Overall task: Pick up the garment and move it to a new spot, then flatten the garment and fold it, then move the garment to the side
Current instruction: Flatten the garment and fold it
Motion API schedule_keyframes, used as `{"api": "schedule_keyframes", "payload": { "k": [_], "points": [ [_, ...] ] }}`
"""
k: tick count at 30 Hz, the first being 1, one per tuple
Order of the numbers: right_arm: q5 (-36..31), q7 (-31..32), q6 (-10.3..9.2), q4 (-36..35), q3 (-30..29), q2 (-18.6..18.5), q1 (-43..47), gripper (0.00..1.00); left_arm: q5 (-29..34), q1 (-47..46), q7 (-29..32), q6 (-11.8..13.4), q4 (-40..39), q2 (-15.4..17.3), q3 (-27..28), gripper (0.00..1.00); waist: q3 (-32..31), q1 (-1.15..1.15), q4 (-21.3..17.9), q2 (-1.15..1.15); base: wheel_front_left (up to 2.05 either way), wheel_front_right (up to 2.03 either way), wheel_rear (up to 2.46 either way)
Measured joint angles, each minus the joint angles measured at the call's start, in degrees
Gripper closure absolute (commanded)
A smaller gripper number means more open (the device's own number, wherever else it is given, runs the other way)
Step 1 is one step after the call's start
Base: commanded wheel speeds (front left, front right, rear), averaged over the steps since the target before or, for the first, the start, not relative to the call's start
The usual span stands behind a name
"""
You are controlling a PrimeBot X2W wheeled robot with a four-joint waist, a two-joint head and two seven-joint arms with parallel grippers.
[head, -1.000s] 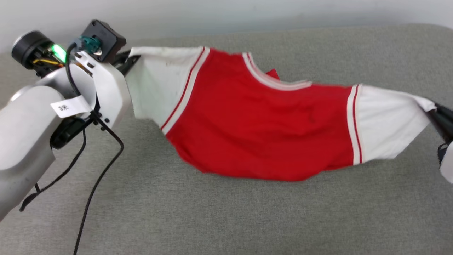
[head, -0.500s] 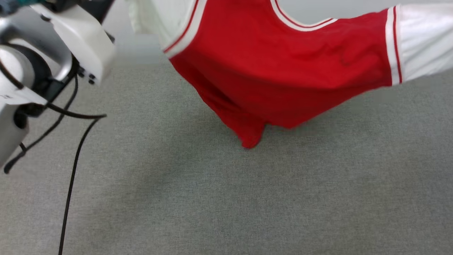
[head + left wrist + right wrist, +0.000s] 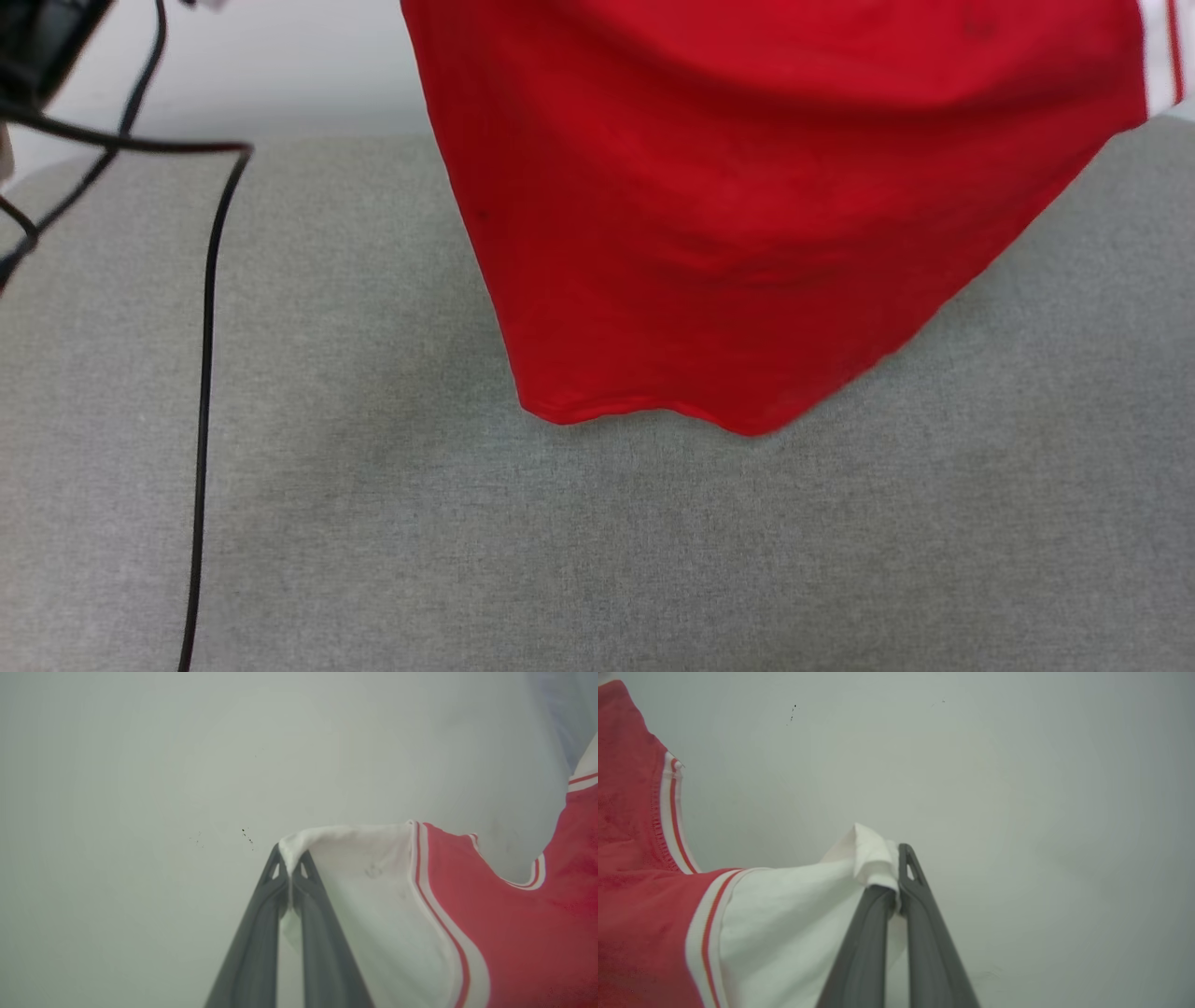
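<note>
We see the garment (image 3: 747, 205), a red jersey shirt, hanging in the air above a grey cushion (image 3: 560, 541). In the head view its plain red body is wide at the top and narrows downward to a curved hem. The hem ends over the middle of the cushion, and we cannot tell whether it touches the cushion or hangs just clear. A strip of white and red trim (image 3: 1162, 56) shows at the shirt's upper right edge. A thin black cable (image 3: 203, 373) drops over the cushion's left part, well apart from the shirt. Beyond the cushion's far edge stands a pale wall (image 3: 280, 65).

In the left wrist view, the left gripper (image 3: 290, 858) has its two dark fingers pressed together on the bunched end of a white sleeve (image 3: 364, 896), with a fold of cloth pinched between the tips. From there the sleeve runs to striped trim and then the red body. In the right wrist view, the right gripper (image 3: 895, 877) is likewise clamped on the other white sleeve (image 3: 794, 914), and a tuft of cloth stands out above its fingertips. Behind both grippers we see the pale wall.
</note>
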Motion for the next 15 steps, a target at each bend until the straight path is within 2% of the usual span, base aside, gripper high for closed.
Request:
{"api": "schedule_keyframes", "payload": {
  "k": [7, 15],
  "points": [
    [-1.72, 1.18, 0.00, 5.22, 4.33, -0.49, -12.08, 1.00, 0.45, -6.66, -2.02, -1.38, 9.10, -3.83, 1.19, 1.00, 5.33, 0.01, -0.33, 0.00, 0.00, 0.00, 0.00],
    [-5.77, 0.04, 0.01, 13.03, 10.26, 1.52, -26.93, 1.00, 2.20, -16.12, -4.47, -3.04, 19.96, -7.90, 1.88, 1.00, 13.09, 0.01, -0.87, 0.00, 0.00, 0.00, 0.00]
  ]
}}
